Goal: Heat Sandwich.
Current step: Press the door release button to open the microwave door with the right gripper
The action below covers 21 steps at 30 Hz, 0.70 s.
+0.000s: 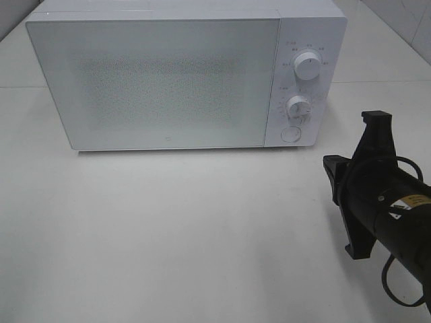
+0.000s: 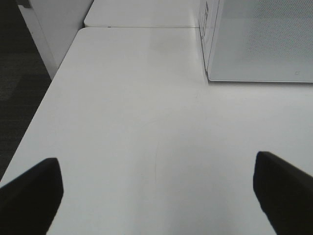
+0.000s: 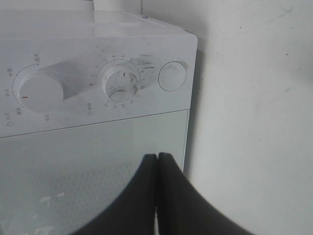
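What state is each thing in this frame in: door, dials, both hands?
microwave door, closed
upper dial, untouched, setting too small to read
lower dial, untouched, setting too small to read
left hand, open, holding nothing, over bare table
right hand, shut, holding nothing, clear of the microwave

The sandwich is out of sight. The white microwave [image 1: 168, 81] stands upright on the tabletop [image 1: 168, 229], its frosted door shut.
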Available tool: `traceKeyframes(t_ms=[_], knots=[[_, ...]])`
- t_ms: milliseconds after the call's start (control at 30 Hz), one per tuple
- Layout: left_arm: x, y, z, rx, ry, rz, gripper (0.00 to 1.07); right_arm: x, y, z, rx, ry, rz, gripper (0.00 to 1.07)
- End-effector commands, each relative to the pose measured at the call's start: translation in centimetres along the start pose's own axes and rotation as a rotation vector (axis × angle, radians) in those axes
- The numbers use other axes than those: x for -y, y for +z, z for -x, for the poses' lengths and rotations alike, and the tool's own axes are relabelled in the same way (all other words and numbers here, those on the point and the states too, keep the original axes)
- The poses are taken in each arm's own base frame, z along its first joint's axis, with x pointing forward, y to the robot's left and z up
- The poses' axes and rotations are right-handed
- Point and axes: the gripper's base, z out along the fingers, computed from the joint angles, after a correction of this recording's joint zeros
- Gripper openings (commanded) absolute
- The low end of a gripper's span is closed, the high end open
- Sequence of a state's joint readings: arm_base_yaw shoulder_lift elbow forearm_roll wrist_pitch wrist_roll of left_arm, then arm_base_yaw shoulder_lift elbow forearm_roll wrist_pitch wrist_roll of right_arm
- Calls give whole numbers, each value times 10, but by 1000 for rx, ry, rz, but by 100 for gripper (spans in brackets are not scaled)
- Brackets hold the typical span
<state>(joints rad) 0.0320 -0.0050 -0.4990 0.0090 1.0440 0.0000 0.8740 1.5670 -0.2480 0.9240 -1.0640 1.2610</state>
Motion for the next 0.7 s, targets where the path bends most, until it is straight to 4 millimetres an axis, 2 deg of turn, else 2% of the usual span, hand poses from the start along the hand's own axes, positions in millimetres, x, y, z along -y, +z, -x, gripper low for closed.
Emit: traceKeyframes(t_ms=[33,167,700], knots=[[0,-3,-2,31,0,4,100,0,4,0,6,1,-11,0],[0,-3,-2,31,0,4,100,3,11,1,3,17,-24,0],[0,-3,-2,31,0,4,100,-6,64,-4,-15,65,-66,0]])
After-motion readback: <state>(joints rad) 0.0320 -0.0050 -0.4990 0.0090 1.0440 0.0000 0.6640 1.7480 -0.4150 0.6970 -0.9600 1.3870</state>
